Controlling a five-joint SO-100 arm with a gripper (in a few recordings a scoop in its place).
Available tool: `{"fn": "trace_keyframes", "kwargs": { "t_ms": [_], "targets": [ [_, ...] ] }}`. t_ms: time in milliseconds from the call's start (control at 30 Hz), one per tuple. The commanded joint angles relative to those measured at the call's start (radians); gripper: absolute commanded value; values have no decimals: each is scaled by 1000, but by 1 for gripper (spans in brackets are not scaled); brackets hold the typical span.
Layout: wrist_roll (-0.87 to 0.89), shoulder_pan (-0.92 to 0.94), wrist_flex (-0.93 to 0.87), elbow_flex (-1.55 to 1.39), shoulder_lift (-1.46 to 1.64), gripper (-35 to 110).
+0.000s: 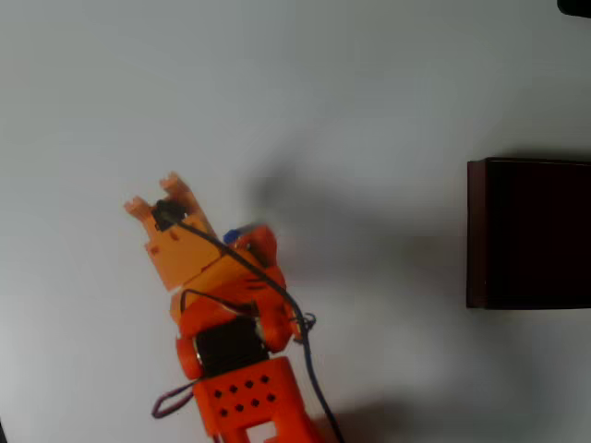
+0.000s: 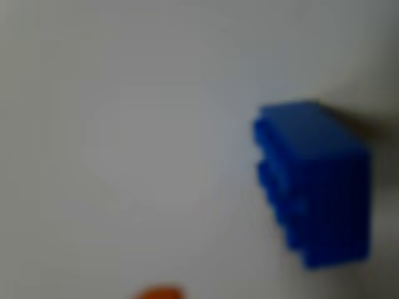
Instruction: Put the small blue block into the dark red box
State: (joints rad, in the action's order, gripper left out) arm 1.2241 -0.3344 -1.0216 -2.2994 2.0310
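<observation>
The small blue block [image 1: 231, 236] lies on the white table, and in the overhead view just a sliver of it peeks out from under the orange arm. My orange gripper [image 1: 242, 242] hangs right over it, its fingers in plain view at the arm's upper end. In the wrist view the blue block [image 2: 315, 184] is close and blurred at the right, resting on the table, with an orange fingertip [image 2: 159, 293] at the bottom edge. How the jaws stand is unclear. The dark red box [image 1: 476, 231] stands far to the right, cut off by the picture's edge.
The arm's base [image 1: 245, 397] sits at the bottom left of the overhead view, with a dark cable [image 1: 309, 369] trailing from it. White table [image 1: 369, 111] stretches between the arm and the box. A dark object [image 1: 577, 5] shows at the top right corner.
</observation>
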Motion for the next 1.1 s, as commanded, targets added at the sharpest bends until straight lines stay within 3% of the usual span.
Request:
{"fn": "trace_keyframes", "kwargs": {
  "t_ms": [0,967,1067],
  "targets": [
    [0,-2,3,60,-41,27],
    [26,-9,55,198,-354,27],
    [25,-6,55,210,-370,22]
  ]
}}
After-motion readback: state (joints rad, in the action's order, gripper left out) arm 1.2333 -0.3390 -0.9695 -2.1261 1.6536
